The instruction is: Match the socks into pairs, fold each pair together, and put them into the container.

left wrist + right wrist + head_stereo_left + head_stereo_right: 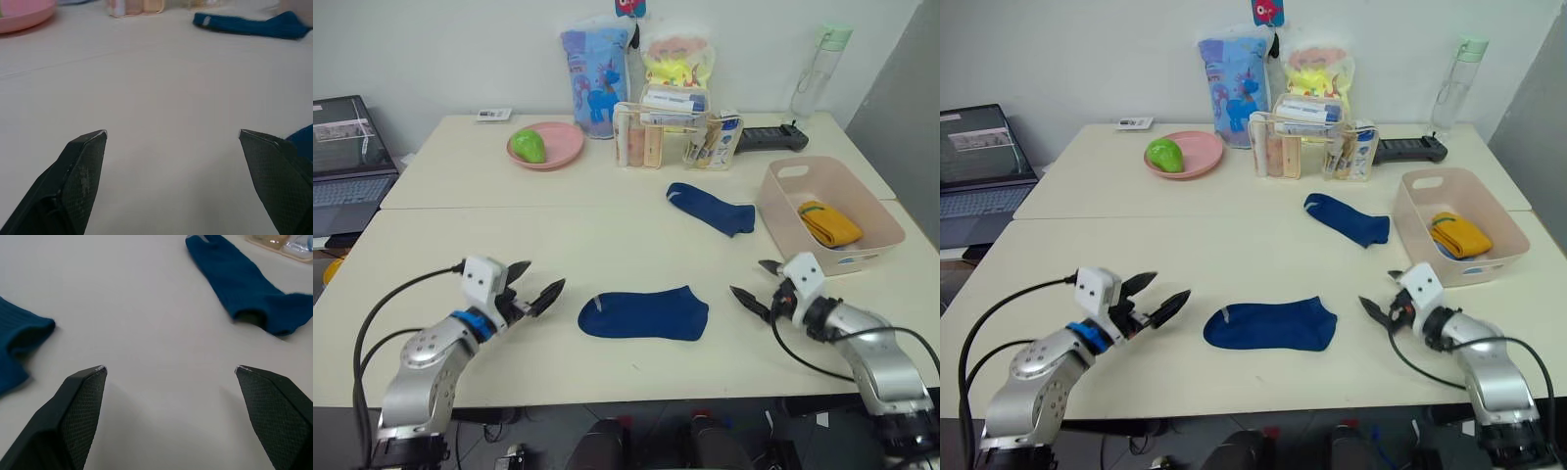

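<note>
Left eye view: both navy socks lie unpaired, one (644, 314) near the tabletop's front edge between the wide-open, empty left claw (535, 283) and right claw (761, 285), the other (710, 208) beside the container (878, 224), which already holds a folded mustard pair (830, 223).

Bare desk (460, 220) is left open across the near and left parts, interrupted only by a navy sock (644, 314) lying between the two spread end effectors, while the far edge is crowded by a pink plate (548, 144), an organiser box (666, 137) and the container (827, 213) at right.
</note>
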